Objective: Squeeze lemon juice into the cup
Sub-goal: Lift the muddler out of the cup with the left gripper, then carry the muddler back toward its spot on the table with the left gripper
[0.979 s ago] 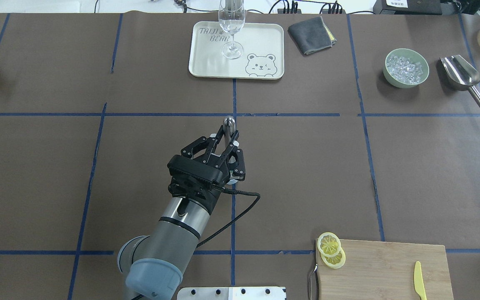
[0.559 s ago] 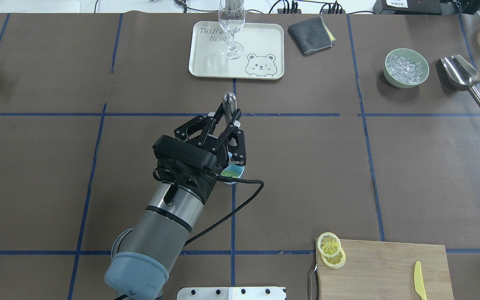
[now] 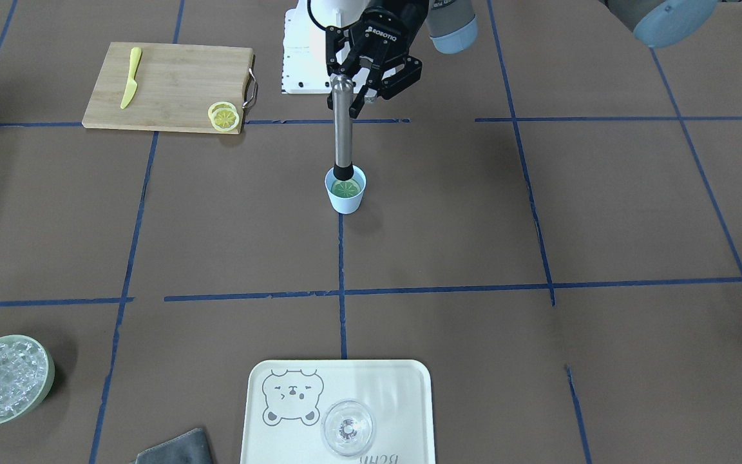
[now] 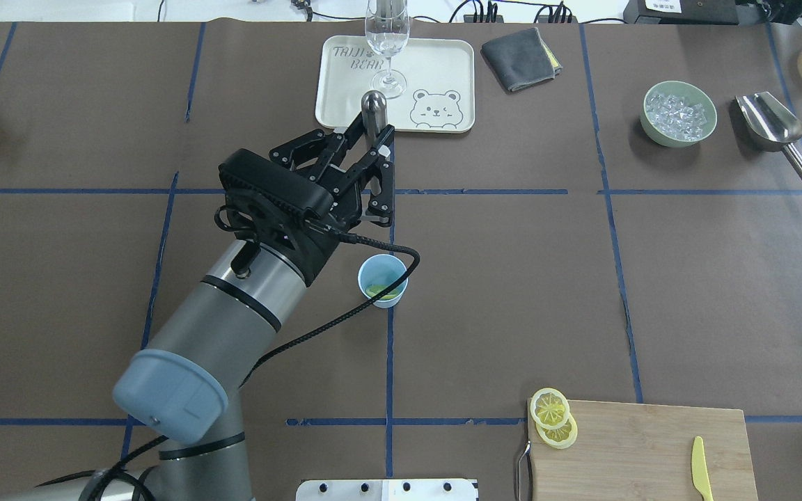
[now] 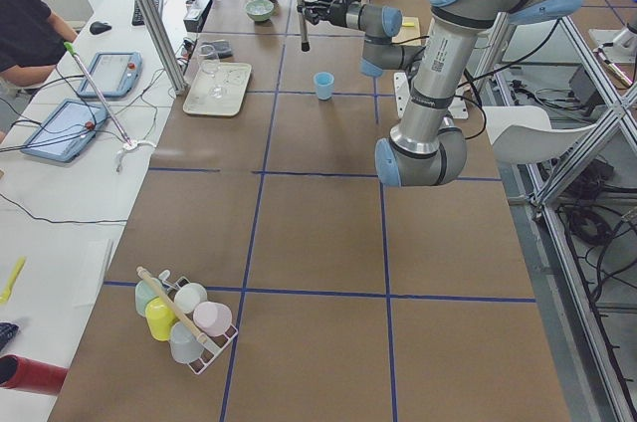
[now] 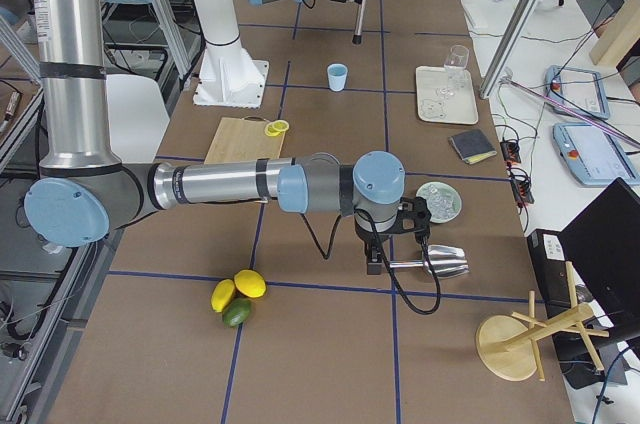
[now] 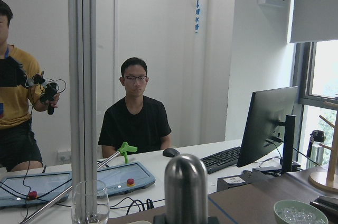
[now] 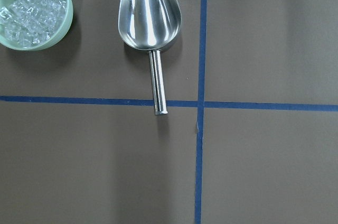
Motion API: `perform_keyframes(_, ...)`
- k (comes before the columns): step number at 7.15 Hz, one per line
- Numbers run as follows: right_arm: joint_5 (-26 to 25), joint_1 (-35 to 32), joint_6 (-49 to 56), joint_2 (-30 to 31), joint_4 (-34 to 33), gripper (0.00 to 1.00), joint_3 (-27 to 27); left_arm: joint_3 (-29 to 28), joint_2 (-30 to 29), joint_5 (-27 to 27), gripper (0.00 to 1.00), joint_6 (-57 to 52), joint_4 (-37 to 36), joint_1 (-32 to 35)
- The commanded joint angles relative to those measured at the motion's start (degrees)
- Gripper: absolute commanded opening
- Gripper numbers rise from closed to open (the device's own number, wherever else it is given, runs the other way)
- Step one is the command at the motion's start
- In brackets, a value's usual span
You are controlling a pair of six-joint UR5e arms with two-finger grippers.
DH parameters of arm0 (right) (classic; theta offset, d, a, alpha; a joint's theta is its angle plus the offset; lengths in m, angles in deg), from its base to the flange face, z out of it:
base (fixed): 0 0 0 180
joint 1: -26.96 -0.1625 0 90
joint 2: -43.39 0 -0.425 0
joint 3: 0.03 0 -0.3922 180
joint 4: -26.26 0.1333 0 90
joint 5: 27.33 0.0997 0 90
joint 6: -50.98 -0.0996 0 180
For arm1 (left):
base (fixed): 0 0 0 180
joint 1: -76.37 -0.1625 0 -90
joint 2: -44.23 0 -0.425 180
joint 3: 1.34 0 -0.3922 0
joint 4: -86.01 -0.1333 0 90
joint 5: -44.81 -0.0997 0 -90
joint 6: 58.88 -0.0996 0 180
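Note:
The light-blue cup (image 4: 382, 280) stands at the table's middle with a lemon slice (image 4: 384, 291) lying inside it; the slice also shows in the front view (image 3: 347, 188). My left gripper (image 4: 375, 142) is shut on a steel muddler (image 4: 373, 108) and holds it upright, raised above the table just beyond the cup. In the front view the muddler (image 3: 343, 135) hangs from the gripper (image 3: 347, 96) with its black tip lined up over the cup (image 3: 346, 196). Two more lemon slices (image 4: 553, 417) lie on the cutting board's corner. My right gripper shows only in the exterior right view (image 6: 392, 244), over the scoop; it is open.
A cream tray (image 4: 443, 69) with a clear wine glass (image 4: 387, 42) stands at the back. A grey cloth (image 4: 521, 59), a green bowl of ice (image 4: 678, 113) and a steel scoop (image 4: 770, 125) are back right. The cutting board (image 4: 651, 445) with a yellow knife (image 4: 700, 470) is front right.
My left gripper has risen and moved away from me with the muddler, drawing it out of the cup. The cup, hidden under the gripper before, now shows in full.

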Motion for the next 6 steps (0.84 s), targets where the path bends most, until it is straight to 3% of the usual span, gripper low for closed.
perform_keyframes(1,0.0,0.0,0.0,-0.3,0.0,1.0,-0.1,2.5,1.4,11.6,0.0,0.0,-0.7,6.9)
perform_keyframes(2,0.0,0.0,0.0,-0.3,0.0,1.0,-0.2,4.0,4.2,15.0,0.0,0.0,-0.8,8.5)
perform_keyframes(4,0.0,0.0,-0.1,-0.2,0.0,1.0,-0.2,5.0,10.1,27.3,0.0,0.0,-1.1,15.2)
perform_keyframes(6,0.0,0.0,-0.1,-0.2,0.0,1.0,-0.1,9.3,19.7,29.4,0.0,0.1,-1.2,16.3)
